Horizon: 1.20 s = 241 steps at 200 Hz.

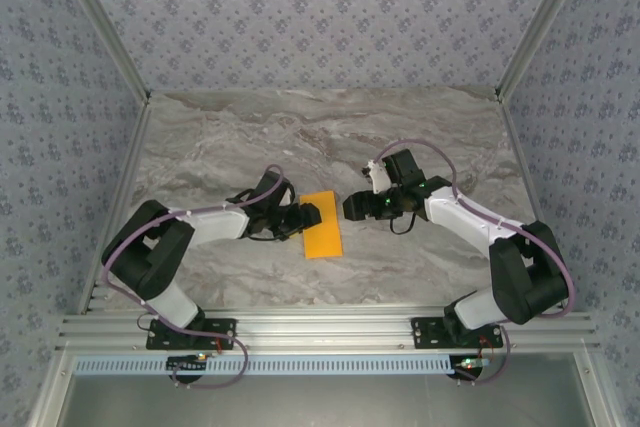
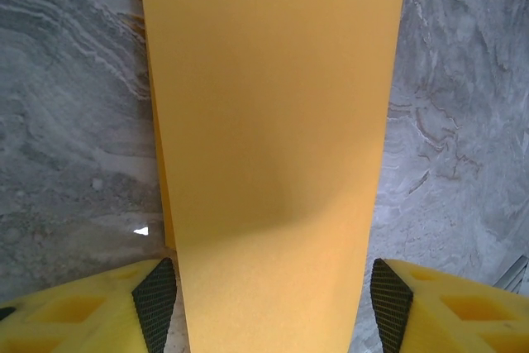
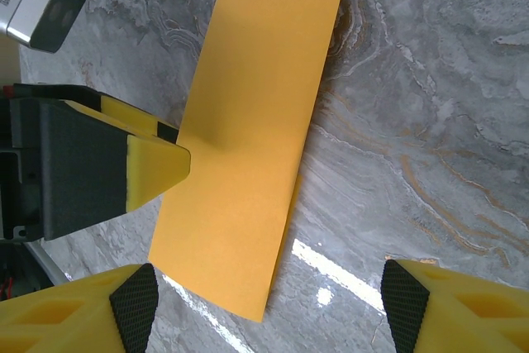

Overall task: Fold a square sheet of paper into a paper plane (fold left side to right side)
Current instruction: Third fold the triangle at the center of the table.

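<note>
Square sheet of paper [image 1: 322, 224] lies on the marble desk [image 1: 320, 137] between the two arms, as a narrow orange rectangle, a second layer peeking out along one long edge; left pincer [image 1: 308, 215] at its left edge, jaws apart, black-padded fingers [image 2: 155, 291] flanking the sheet in the left wrist view; right pincer [image 1: 352, 209] just right of it, jaws apart, holding nothing.

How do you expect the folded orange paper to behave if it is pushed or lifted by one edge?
The orange paper looks thin and lies flat, so it would probably flop if lifted. On the glossy marble table, a push would likely slide it. Its doubled edge may spring open.
</note>
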Tool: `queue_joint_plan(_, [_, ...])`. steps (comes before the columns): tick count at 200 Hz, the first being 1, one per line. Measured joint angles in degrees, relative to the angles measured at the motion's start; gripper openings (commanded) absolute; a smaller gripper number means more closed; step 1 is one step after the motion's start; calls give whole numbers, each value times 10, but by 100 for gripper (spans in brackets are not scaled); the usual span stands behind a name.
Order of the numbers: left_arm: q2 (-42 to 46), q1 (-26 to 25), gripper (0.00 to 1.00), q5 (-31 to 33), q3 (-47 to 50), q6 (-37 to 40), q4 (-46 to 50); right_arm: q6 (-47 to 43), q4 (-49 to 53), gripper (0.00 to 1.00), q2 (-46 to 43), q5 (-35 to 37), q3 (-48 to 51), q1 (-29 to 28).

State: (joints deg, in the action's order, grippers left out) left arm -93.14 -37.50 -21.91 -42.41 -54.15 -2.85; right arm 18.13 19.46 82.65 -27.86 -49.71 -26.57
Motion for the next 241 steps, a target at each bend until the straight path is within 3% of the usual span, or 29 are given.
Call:
queue_joint_plan(17, [0,0,61,0,0,0,-1,-2,0,76,-2,0,0,0])
queue_joint_plan(63, [0,0,38,-5,0,-8,-4,-19,-6,72,-42,12,29,-10])
queue_joint_plan(83, [0,0,34,-7,0,-10,-4,-37,-20,72,-80,40,60,-34])
queue_joint_plan(112, [1,0,27,-7,0,-15,-2,-72,-72,74,-140,106,123,-110])
queue_joint_plan(124, [3,0,24,-6,0,-15,0,-92,-97,80,-152,143,146,-153])
queue_joint_plan(175, [27,0,17,-6,0,-15,9,-175,-212,85,-111,305,200,-325])
queue_joint_plan(241, [32,0,16,-6,0,-18,15,-247,-294,87,4,432,188,-396])
